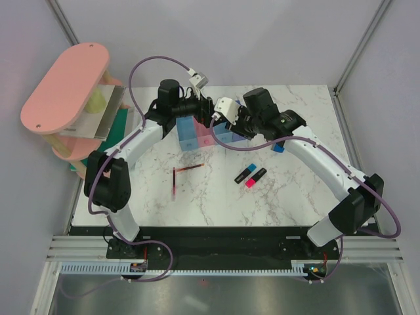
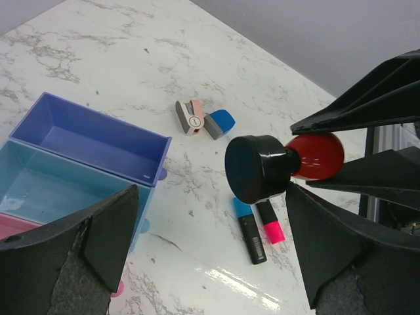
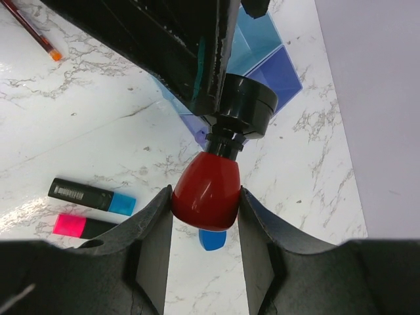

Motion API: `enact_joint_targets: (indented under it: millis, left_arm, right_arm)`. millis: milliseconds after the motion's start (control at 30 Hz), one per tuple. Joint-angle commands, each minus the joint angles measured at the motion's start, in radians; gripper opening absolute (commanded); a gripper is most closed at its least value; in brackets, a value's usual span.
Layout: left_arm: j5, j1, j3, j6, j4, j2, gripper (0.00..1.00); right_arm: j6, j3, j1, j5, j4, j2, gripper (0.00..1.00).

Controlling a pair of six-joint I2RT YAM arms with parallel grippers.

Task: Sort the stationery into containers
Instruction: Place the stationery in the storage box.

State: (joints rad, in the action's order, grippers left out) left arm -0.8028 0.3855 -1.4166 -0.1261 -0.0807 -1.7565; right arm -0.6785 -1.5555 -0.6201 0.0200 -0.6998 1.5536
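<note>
My right gripper (image 3: 205,197) is shut on the red bulb of the red-black capped piece (image 3: 209,187) and holds it in the air over the table beside the containers. The piece's black cap (image 2: 259,167) points between the wide-open fingers of my left gripper (image 2: 210,249), close to the right-hand finger (image 2: 335,243). The joined bins show as purple (image 2: 92,141) and light blue (image 2: 52,187), with pink and blue ones (image 1: 209,134) under the arms. Blue (image 2: 248,226) and pink (image 2: 270,223) highlighters lie side by side. Two dark-red pens (image 1: 189,168) lie to the left. A blue block (image 2: 222,123) and beige eraser (image 2: 190,117) lie together.
A big pink oval-topped rack (image 1: 69,85) stands off the table's left back corner. Both arms meet over the bins at the table's back middle. The highlighters (image 1: 251,175) lie near the table's middle and the blue block (image 1: 278,148) under my right arm.
</note>
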Motion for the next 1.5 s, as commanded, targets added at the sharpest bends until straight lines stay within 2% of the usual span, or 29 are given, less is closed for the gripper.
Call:
enact_joint_targets:
  millis: [0,633,767,933,1033,1233,1467]
  left_arm:
    - [0.045,0.003,-0.035,0.043,-0.021,-0.020,1.00]
    - [0.054,0.033,-0.042,0.063,-0.011,-0.041,1.00]
    - [0.094,0.030,-0.044,0.095,0.013,-0.029,1.00]
    - [0.149,0.001,-0.012,0.124,0.068,0.038,1.00]
    - [0.204,-0.011,0.034,0.193,0.120,0.101,1.00]
    - [0.290,-0.019,0.180,0.301,0.239,0.238,1.00]
    - [0.335,-0.019,0.304,0.427,0.381,0.417,1.00]
  right_arm:
    - [0.022,-0.070,-0.018,0.029,-0.003,-0.047,0.38]
    - [0.034,-0.129,-0.041,0.044,-0.010,-0.024,0.38]
    - [0.013,-0.107,-0.043,0.014,0.005,-0.015,0.38]
    - [0.013,-0.101,-0.040,-0.012,0.029,0.008,0.37]
    - [0.025,-0.113,-0.021,-0.012,0.057,0.035,0.37]
    - [0.053,-0.184,0.039,0.021,0.100,0.140,0.37]
    - [0.108,-0.440,0.143,0.139,0.054,0.347,0.36]
